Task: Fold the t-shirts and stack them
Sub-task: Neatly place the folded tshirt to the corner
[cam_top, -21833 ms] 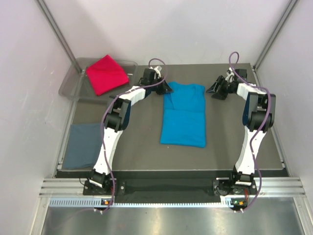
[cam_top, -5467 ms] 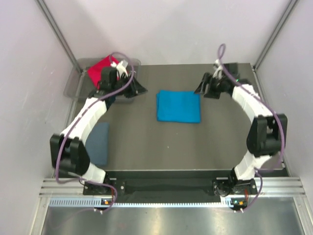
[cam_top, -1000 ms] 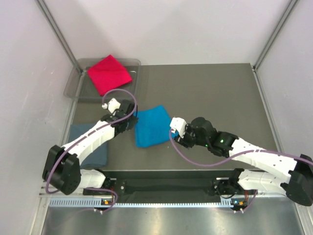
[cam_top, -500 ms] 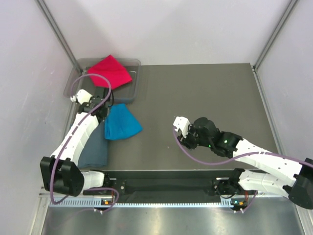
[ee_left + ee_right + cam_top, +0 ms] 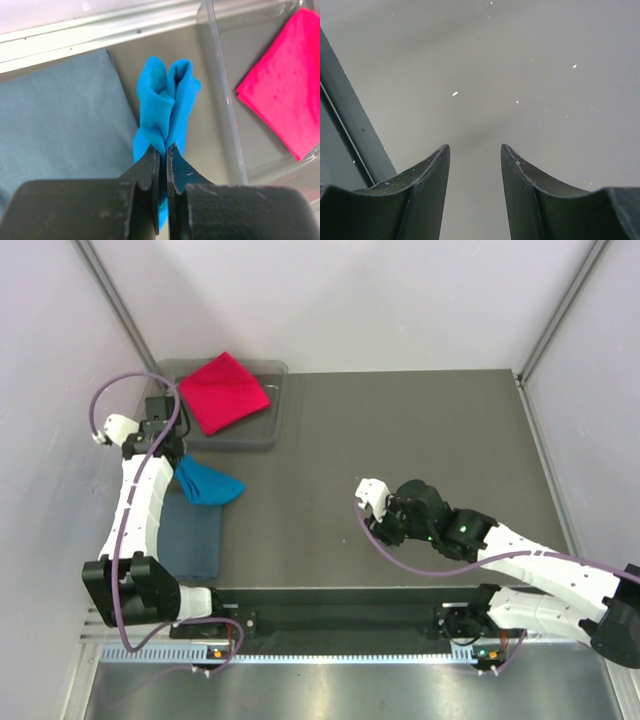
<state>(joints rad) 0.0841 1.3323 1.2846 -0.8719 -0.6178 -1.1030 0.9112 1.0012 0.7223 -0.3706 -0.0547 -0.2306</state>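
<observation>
We see the left gripper pinching the turquoise shirt by the grey shirt, nine o'clock — red shirt unstacked, right gripper open-jawed, empty.

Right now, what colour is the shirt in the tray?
Crimson red; the shirt shows best in the top view.

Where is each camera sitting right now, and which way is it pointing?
Top external: high behind the bases, looking down on the table; both arms show whole.
Left wrist: on the left gripper, looking along its shut fingers at the turquoise shirt they pinch; grey-blue shirt on one side, tray with the red shirt on the other.
Right wrist: on the right gripper, facing bare table between its open fingers.
Shared: top and left wrist both show all three shirts and the tray.
</observation>
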